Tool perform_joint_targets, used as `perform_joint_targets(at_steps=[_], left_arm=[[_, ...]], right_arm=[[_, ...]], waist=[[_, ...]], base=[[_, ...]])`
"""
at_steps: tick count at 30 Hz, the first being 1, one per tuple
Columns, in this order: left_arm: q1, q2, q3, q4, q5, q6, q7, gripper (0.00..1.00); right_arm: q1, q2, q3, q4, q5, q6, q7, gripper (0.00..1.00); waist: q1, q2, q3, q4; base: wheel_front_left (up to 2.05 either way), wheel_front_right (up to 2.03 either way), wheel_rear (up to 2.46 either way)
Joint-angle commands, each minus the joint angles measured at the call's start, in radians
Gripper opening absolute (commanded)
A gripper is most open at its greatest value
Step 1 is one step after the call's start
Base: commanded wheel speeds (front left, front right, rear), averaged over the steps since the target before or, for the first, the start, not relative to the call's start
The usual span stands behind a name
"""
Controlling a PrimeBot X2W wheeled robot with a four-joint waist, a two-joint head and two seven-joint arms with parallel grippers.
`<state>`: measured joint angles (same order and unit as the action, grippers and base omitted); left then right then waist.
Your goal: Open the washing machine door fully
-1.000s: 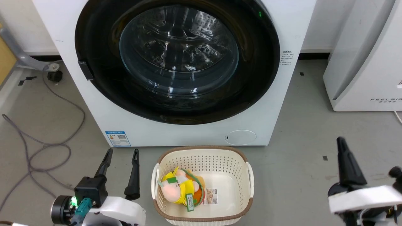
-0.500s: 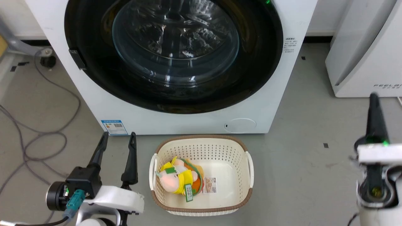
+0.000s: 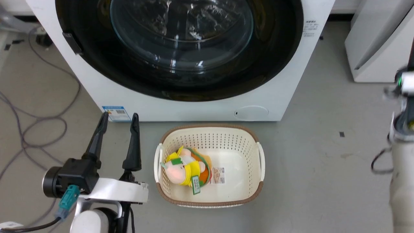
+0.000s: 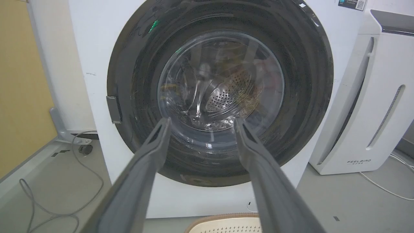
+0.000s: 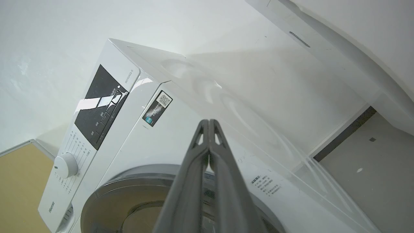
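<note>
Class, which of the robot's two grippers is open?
The left gripper: its fingers stand well apart, while the right gripper has its fingers pressed together.

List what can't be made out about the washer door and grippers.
- Head view: washing machine door, top cut off by the frame edge.
- Left wrist view: left gripper fingers cover its lower rim.
- Right wrist view: shut right gripper hides part of it; bottom edge cuts the rest.
- Head view: print on the washing machine too small.
</note>
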<state>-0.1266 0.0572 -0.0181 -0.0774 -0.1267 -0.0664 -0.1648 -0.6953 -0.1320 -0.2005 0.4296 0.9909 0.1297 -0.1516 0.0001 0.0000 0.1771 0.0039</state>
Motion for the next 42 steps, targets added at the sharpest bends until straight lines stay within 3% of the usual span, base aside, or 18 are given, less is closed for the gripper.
perform_joint_targets(at_steps=[1,13,21,35,42], left_arm=[[-0.023,0.0,0.002,-0.012,-0.011,-0.01,-0.011,1.0],[-0.063,-0.002,0.012,-0.038,-0.041,-0.024,-0.033,1.0],[-0.088,-0.003,0.019,-0.044,-0.055,-0.031,-0.048,1.0],[-0.129,-0.005,0.031,-0.061,-0.071,-0.043,-0.073,1.0],[-0.149,-0.006,0.029,-0.059,-0.099,-0.04,-0.086,1.0]], right_arm=[[-0.077,-0.024,0.014,0.044,0.027,0.001,0.006,0.0],[-0.403,-0.117,0.202,0.312,-0.008,0.001,0.211,0.0],[-0.526,-0.109,0.332,0.368,-0.013,0.001,0.401,0.0],[-0.74,-0.085,0.444,0.497,-0.021,0.001,0.51,0.0],[-0.835,-0.083,0.504,0.557,-0.006,0.001,0.624,0.0]], waist=[[-0.0001,0.0,0.02,0.005],[-0.0001,0.0,0.088,0.015],[-0.0001,0.0,0.119,0.019],[-0.0001,0.0,0.185,0.029],[-0.0001,0.0,0.21,0.039]], base=[[0.0,0.0,0.0],[0.0,0.0,0.0],[0.0,0.0,0.0],[0.0,0.0,0.0],[0.0,0.0,0.0]])
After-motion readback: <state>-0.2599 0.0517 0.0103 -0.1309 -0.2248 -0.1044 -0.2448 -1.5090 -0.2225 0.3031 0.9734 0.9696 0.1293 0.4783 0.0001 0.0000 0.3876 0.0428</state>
